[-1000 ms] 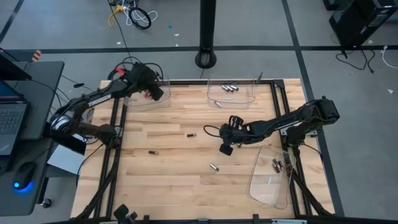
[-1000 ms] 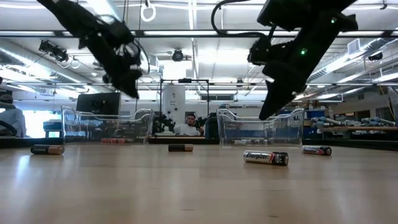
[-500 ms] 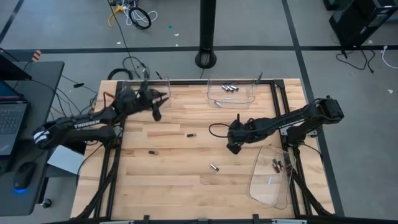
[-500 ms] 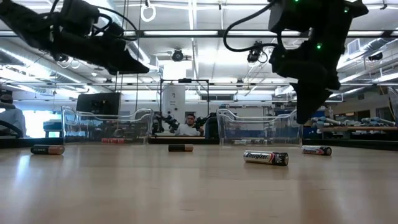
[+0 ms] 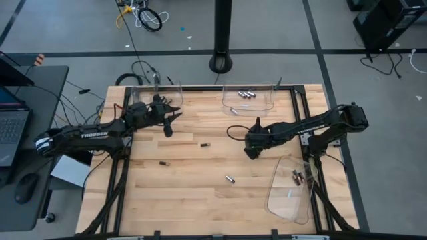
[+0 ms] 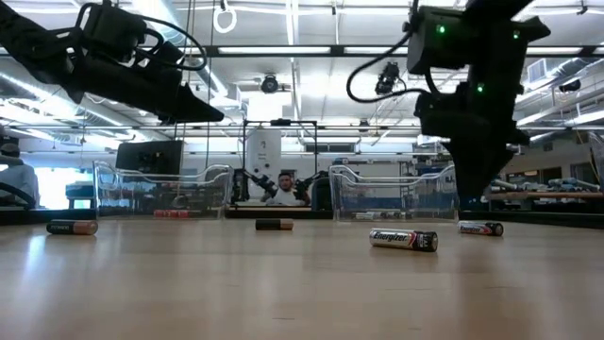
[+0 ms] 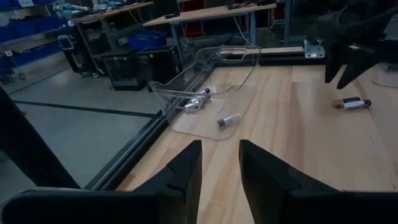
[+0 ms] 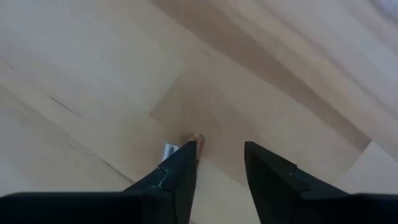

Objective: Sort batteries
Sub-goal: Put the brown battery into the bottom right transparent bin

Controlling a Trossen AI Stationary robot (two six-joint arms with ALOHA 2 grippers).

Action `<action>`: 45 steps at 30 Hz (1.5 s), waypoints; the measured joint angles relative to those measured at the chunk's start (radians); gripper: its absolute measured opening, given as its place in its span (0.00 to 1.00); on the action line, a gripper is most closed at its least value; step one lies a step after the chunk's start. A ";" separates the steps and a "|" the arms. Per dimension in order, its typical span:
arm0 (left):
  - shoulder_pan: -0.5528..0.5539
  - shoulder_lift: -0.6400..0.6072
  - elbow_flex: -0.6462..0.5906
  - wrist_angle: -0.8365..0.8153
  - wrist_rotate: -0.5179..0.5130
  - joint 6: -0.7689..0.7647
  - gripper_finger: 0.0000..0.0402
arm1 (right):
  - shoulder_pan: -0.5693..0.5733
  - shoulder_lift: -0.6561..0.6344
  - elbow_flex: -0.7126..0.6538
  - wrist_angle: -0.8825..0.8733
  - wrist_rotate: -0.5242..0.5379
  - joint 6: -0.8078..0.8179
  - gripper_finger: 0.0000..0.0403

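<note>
In the low view, nearest on the pale wooden table [image 6: 283,283], lies a silver-and-black cylindrical battery with printed lettering [image 6: 403,239]. A little farther back are three more cells: a dark one with a copper end at far left [image 6: 73,227], a short dark one near the middle [image 6: 274,225] and a silver-grey one at right [image 6: 480,228]. From above, only three loose cells show on the boards: a dark one [image 5: 162,163], a dark one near the centre [image 5: 205,145] and a pale one [image 5: 229,179].

The right pincer [image 5: 249,152] hangs low over the middle of the table, pointing down. In its wrist view the two dark fingers stand a narrow gap apart with nothing between them, and a small cell with a copper end [image 8: 198,142] peeps out beside one fingertip [image 8: 184,155], outside the gap. The left pincer [image 5: 168,127] is raised above the far left part of the table; its fingers, also slightly parted, are empty.

Beyond are three clear plastic trays: one at the right edge holding three dark cells [image 5: 297,176], one at the far side holding silver-grey cells [image 5: 247,95], and one at the far left corner [image 5: 175,107].

These cells look small, stiff, smooth and fairly dense for their size. Being round, they would probably roll or squirt away if nudged off-centre. The surest hold seems to be across the middle of the barrel, fingers straddling it squarely and closing on the curved sides rather than the ends.
</note>
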 joint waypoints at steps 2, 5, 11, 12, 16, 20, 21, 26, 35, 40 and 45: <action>0.000 0.000 0.000 -0.001 0.000 0.002 0.28 | -0.012 0.000 -0.028 0.025 -0.026 -0.005 0.37; 0.000 0.000 0.000 -0.001 0.000 0.002 0.28 | -0.017 0.001 -0.060 0.064 -0.055 -0.006 0.37; 0.000 0.000 0.000 -0.008 0.000 0.000 0.28 | -0.016 0.001 -0.119 0.172 -0.089 -0.005 0.37; 0.000 0.000 0.000 -0.009 0.000 -0.001 0.28 | -0.016 0.001 -0.128 0.176 -0.090 -0.003 0.37; 0.000 0.000 0.000 -0.008 0.000 -0.001 0.28 | -0.016 0.001 -0.148 0.178 -0.090 0.009 0.37; 0.000 0.000 0.000 -0.008 0.000 -0.002 0.28 | -0.016 0.001 -0.169 0.180 -0.089 0.011 0.37; 0.000 0.000 0.000 -0.008 0.000 -0.002 0.28 | -0.016 0.001 -0.176 0.181 -0.089 0.016 0.37; 0.000 0.000 0.000 -0.008 0.000 -0.002 0.28 | -0.021 -0.002 -0.190 0.181 -0.088 0.051 0.36; 0.000 0.000 0.000 -0.024 -0.001 -0.003 0.28 | -0.037 -0.002 -0.192 0.176 -0.094 0.033 0.25; 0.000 0.000 0.000 -0.029 -0.001 -0.003 0.28 | -0.037 0.000 -0.180 0.162 -0.093 -0.065 0.14; 0.000 0.000 0.000 -0.024 -0.001 -0.003 0.28 | -0.038 0.005 -0.102 0.034 -0.054 -0.148 0.14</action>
